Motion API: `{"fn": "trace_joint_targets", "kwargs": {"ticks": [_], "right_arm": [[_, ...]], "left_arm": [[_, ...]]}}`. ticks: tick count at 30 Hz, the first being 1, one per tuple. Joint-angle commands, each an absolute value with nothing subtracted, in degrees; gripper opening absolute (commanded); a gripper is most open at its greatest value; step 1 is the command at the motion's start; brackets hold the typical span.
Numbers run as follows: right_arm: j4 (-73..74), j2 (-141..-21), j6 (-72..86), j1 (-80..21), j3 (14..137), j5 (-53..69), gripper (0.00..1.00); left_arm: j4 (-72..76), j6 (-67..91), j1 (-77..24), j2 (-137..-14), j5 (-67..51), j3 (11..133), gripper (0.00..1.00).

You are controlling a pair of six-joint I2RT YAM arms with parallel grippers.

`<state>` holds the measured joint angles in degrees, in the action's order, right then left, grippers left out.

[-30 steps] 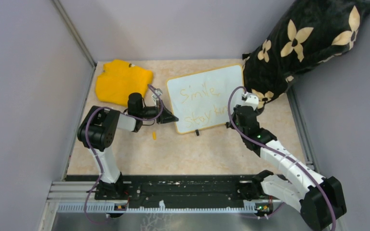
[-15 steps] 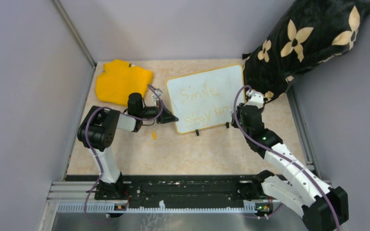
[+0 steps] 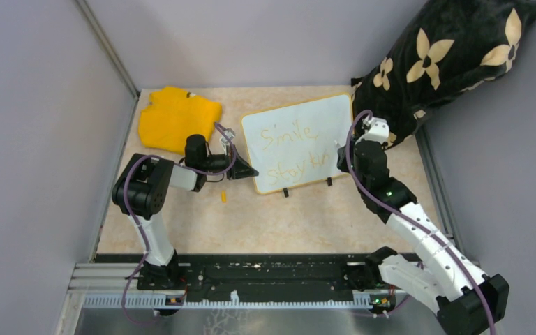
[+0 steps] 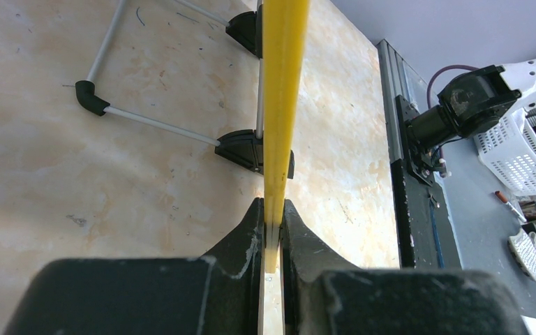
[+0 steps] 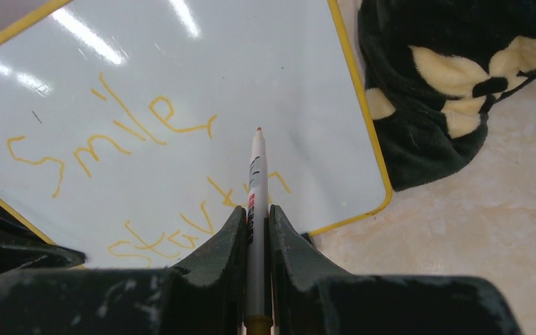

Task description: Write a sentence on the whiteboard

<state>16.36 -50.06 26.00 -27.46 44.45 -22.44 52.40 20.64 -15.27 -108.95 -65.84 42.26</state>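
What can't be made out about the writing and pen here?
- End of the yellow-orange handwritten second line: small and thin from above; the white marker pen and right gripper cover it in the wrist view.
- Pen tip touching the glossy yellow-rimmed whiteboard: unclear.
- Small yellow bit on the table: too small, top view.

Seen edge-on, the whiteboard is a thin yellow strip running straight up from the left gripper, whose two black fingers press on its rim from both sides. Two black clip feet clasp the whiteboard's edge, and a thin grey wire stand reaches left from them over the beige table. Right of the whiteboard are a black rail, a black robot joint and a white basket.
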Motion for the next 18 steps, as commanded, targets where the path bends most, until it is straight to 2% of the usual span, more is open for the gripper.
{"fn": "trace_joint_targets", "kwargs": {"ticks": [1, 7, 18], "right_arm": [[14.6, -51.3, 26.1, -25.3, 49.4, -23.3, 0.00], [12.4, -52.2, 29.5, -19.9, 48.1, -17.2, 0.00], [8.5, -52.7, 30.1, -19.7, 43.8, -15.0, 0.00]], "left_arm": [[47.6, 19.2, -15.4, -109.8, -63.0, 42.3, 0.00], [47.5, 19.4, -15.4, -109.8, -63.1, 42.4, 0.00], [47.6, 19.3, -15.4, -109.6, -63.0, 42.5, 0.00]]}}
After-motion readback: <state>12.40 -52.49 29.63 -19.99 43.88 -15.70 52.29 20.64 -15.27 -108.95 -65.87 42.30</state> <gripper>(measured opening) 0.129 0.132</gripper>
